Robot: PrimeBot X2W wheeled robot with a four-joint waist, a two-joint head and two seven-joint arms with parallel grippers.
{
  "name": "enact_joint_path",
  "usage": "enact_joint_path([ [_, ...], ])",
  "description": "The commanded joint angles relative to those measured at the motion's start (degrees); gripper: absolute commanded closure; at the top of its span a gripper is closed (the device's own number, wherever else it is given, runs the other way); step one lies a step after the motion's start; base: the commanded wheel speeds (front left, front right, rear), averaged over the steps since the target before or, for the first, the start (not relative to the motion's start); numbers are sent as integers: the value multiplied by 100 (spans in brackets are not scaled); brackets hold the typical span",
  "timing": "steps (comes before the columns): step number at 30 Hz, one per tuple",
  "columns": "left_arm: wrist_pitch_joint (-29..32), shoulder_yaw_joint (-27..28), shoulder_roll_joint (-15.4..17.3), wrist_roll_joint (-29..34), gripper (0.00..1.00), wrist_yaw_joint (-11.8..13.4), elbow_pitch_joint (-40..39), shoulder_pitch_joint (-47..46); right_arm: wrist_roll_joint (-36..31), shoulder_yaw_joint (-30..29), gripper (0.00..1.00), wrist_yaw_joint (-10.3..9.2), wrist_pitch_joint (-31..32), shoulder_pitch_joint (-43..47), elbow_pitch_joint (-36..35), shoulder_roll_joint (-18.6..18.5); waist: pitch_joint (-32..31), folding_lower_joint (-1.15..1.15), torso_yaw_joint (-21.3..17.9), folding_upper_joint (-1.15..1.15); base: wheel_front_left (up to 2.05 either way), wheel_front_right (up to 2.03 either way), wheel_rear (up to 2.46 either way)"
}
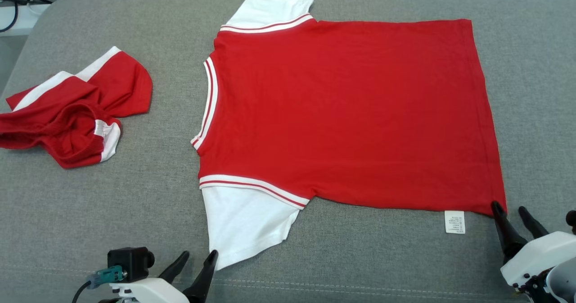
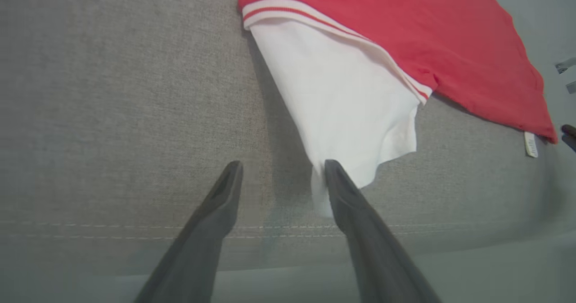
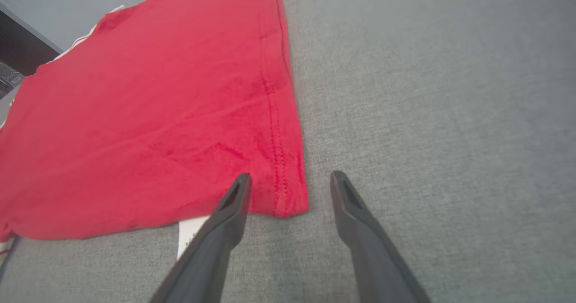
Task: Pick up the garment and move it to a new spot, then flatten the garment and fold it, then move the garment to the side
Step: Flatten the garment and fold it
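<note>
Head view: a red cotton T-shirt with white sleeves point(image 1: 342, 114) is seen spread flat on a grey woven cushion point(image 1: 148, 204), with a crumpled red-and-white garment point(image 1: 72, 114) to its left. Left wrist view: the left gripper point(image 2: 281, 163) is shown open, one finger at the near sleeve's tip. Right wrist view: the right gripper point(image 3: 290, 174) is shown open, the red hem corner between its fingers.

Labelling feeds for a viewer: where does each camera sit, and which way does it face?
Head view: on the head, looking down at the red shirt on grey cushion; left gripper, right gripper at bottom corners.
Left wrist view: on the left wrist, along open fingers toward the white sleeve.
Right wrist view: on the right wrist, along open fingers toward the hem corner.
Shared: care label.
</note>
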Motion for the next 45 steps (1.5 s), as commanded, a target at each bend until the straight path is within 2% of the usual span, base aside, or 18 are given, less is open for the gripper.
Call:
enact_joint_path([
  [1,-77,221,161,13,0,-8,-21,-225,-74,49,0,2,-138,-92,-96,-105,-76,0,-6,0,0,0,0],
  [4,-381,403,249,152,0,93,-138,-223,-224,-93,0,2,-504,-20,-238,-136,-177,0,8,0,0,0,0],
  [8,-935,841,431,554,0,532,-557,-400,-696,-238,0,2,-1109,-11,-671,-160,-309,0,4,0,0,0,0],
  [10,-1049,953,564,762,0,659,-727,-555,-943,-212,0,2,-1372,-86,-885,-144,-380,0,-13,0,0,0,0],
  [14,-1356,1137,685,1108,0,739,-797,-984,-1449,31,0,2,-1924,-354,-1170,-196,-505,0,-83,0,0,0,0],
  [19,-1666,1152,576,1460,0,576,-444,-1472,-1955,350,0,2,-2352,-614,-1226,-215,-714,0,-161,0,0,0,0],
  [28,-1832,1395,19,1519,0,195,531,-1074,-2171,547,0,2,-2493,-247,-658,53,-985,0,-302,0,0,0,0],
  [33,-1837,1825,-309,2052,0,-225,773,-711,-2167,493,0,2,-2520,59,-365,245,-1136,0,-320,0,0,0,0],
  [40,-1838,2543,-898,2568,0,-985,1315,-470,-2219,444,0,2,-2525,285,-355,396,-1345,0,-336,0,0,0,0],
  [45,-1838,2794,-1201,2954,0,-1288,1458,-454,-2321,494,0,2,-2526,278,-304,386,-1376,0,-352,0,0,0,0],
])
